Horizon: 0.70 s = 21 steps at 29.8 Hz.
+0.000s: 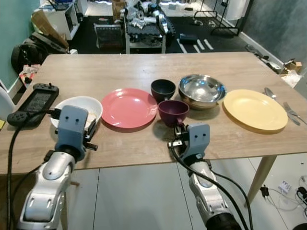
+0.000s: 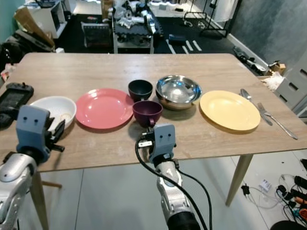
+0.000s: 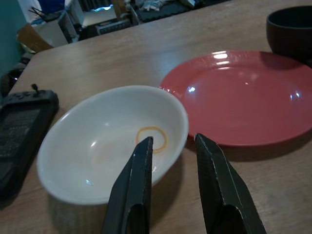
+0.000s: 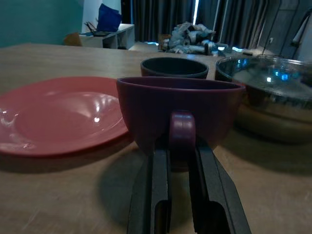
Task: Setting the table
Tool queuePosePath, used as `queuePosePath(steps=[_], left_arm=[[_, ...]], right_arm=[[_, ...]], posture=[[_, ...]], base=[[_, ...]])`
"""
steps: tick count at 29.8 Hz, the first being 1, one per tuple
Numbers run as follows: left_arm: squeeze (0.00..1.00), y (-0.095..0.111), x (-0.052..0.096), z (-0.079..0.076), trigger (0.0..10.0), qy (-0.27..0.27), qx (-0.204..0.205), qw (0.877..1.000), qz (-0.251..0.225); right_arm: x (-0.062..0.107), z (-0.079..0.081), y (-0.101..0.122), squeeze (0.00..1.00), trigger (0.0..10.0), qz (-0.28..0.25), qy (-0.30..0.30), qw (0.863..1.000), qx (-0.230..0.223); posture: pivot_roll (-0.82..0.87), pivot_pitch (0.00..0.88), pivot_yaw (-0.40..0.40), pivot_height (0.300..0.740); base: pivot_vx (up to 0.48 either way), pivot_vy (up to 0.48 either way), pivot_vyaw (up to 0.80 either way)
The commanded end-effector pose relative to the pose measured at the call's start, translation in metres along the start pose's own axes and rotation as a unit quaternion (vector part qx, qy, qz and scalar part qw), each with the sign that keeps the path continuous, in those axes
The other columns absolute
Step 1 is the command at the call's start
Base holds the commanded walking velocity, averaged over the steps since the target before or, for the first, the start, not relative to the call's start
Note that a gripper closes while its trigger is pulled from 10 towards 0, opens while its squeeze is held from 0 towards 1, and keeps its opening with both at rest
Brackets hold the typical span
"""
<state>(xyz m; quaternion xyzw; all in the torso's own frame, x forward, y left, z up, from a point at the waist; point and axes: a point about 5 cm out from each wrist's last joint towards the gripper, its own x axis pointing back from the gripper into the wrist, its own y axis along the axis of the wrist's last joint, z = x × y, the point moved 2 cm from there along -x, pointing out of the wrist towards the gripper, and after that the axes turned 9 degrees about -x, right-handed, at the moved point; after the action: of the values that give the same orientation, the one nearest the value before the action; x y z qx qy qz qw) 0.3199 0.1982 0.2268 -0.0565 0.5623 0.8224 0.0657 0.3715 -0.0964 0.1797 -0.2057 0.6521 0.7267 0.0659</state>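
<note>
A long wooden table (image 1: 144, 67) runs across the middle of the frame, seen from the robot's head looking down. Along its near edge, from left to right, are a black handheld controller (image 1: 33, 103), a shallow white ceramic bowl (image 1: 84, 106), a flat pink plate (image 1: 128, 107), a small dark navy bowl (image 1: 163, 89), a purple mug with a handle (image 1: 173, 112), a shiny steel mixing bowl (image 1: 202, 90) and a round yellow plate (image 1: 254, 109). A metal spoon and fork (image 1: 283, 105) lie at the right edge.

At lower centre, the right gripper (image 4: 181, 153) has its two black fingers pressed around the purple mug's handle, which faces the robot; the mug is held above the table, near the pink plate and the steel bowl.

At lower left, the left gripper (image 3: 173, 161) is parted and empty, with one finger over the white bowl's near rim and the other outside it.

To do this step well, the right arm should probably keep the mug raised while moving sideways, so it clears the steel bowl and pink plate. The hold is on a thin handle, so the mug may swing; slow, level motion seems wise.
</note>
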Motion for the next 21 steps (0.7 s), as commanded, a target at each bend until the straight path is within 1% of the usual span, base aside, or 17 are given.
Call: queuePosePath(steps=[1,4,5,6,7,14,16,18,19,21], left_arm=[[0.00,-0.006,0.005,0.001,10.0,-0.002,0.000,1.000,0.016],[0.00,-0.007,0.006,0.001,10.0,-0.003,-0.001,1.000,0.019],[0.00,-0.007,0.006,0.000,10.0,-0.003,0.000,1.000,0.020],[0.00,-0.007,0.006,-0.001,10.0,-0.004,0.001,1.000,0.021],[0.00,-0.007,0.006,-0.001,10.0,-0.004,0.002,1.000,0.022],[0.00,-0.007,0.005,-0.004,10.0,-0.004,0.010,1.000,0.024],[0.00,-0.007,0.004,-0.005,10.0,-0.005,0.013,1.000,0.023],[0.00,-0.006,0.003,-0.005,10.0,-0.005,0.015,1.000,0.022],[0.00,-0.006,0.002,-0.005,10.0,-0.005,0.016,1.000,0.022],[0.00,-0.007,0.002,-0.006,10.0,-0.005,0.016,1.000,0.022]], right_arm=[[0.003,-0.004,-0.005,0.00,10.0,0.001,-0.006,1.000,0.009],[0.005,-0.004,-0.008,0.00,10.0,0.007,-0.001,1.000,0.012],[0.006,-0.003,-0.010,0.14,10.0,0.011,0.005,1.000,0.015],[0.008,-0.002,-0.013,0.76,10.0,0.016,0.010,1.000,0.018],[0.009,-0.001,-0.015,1.00,10.0,0.020,0.014,1.000,0.019],[0.013,-0.003,-0.020,1.00,10.0,0.022,0.015,0.999,0.031],[0.015,-0.010,-0.019,1.00,10.0,0.018,0.009,0.999,0.037],[0.016,-0.013,-0.017,1.00,10.0,0.016,0.005,0.999,0.037],[0.016,-0.015,-0.016,0.06,10.0,0.014,0.004,0.999,0.038],[0.016,-0.016,-0.015,0.06,10.0,0.012,0.003,0.999,0.038]], posture=[[0.23,0.222,0.049,0.740],[0.23,0.222,0.048,0.740],[0.22,0.220,0.044,0.740],[0.22,0.216,0.042,0.740],[0.22,0.216,0.042,0.740],[0.21,0.204,0.040,0.740],[0.20,0.189,0.041,0.740],[0.20,0.188,0.042,0.740],[0.19,0.183,0.044,0.740],[0.19,0.183,0.044,0.740]], base=[[0.000,0.000,0.00],[0.000,0.000,0.00],[0.000,0.000,0.00],[0.000,0.000,0.00],[0.000,0.000,0.00],[0.000,0.000,0.00],[0.000,0.000,0.00],[0.000,0.000,0.00],[0.000,0.000,0.00],[0.000,0.000,0.00]])
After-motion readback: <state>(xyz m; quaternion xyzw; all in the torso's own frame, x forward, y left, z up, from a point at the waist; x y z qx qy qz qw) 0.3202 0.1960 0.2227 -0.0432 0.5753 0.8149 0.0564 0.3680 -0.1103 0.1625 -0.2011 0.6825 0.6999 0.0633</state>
